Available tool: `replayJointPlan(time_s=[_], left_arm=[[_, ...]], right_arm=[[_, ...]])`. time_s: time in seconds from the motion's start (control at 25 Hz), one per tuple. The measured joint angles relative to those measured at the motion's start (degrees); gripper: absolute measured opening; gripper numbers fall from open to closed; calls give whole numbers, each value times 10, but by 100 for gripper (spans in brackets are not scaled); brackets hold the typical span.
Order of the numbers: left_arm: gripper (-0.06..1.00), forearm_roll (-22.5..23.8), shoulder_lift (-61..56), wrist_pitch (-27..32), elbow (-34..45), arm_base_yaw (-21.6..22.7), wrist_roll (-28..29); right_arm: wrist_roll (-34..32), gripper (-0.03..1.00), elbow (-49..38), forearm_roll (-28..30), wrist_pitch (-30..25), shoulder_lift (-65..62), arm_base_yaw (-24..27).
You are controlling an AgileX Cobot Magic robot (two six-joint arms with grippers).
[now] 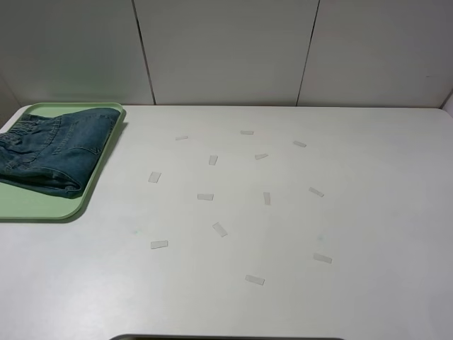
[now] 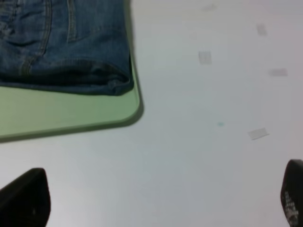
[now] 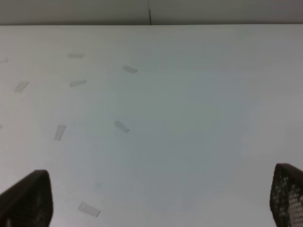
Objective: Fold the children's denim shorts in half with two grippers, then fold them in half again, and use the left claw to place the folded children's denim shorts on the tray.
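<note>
The folded children's denim shorts (image 1: 53,149) lie on the pale green tray (image 1: 42,205) at the table's far left. In the left wrist view the shorts (image 2: 61,42) rest on the tray (image 2: 61,111) beyond my left gripper (image 2: 161,201), which stands open and empty over bare table, well back from the tray. Its black fingertips (image 2: 26,198) show at the frame's corners. My right gripper (image 3: 156,203) is open too, with nothing between its fingers (image 3: 28,201), over the white table. Neither arm shows in the exterior high view.
The white table (image 1: 354,212) carries several small strips of clear tape (image 1: 205,197) scattered across its middle. A panelled white wall (image 1: 226,49) stands behind it. One tape strip (image 2: 258,134) lies near the left gripper.
</note>
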State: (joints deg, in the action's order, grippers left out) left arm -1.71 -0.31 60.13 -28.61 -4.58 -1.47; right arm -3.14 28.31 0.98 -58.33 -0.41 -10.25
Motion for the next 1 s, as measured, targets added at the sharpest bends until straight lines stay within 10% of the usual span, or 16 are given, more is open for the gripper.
replayJointPlan(time_s=[1.0], left_arm=[[97,10,0,4,11,0,1]], right_arm=[[0,69,0,0,0,0,0]])
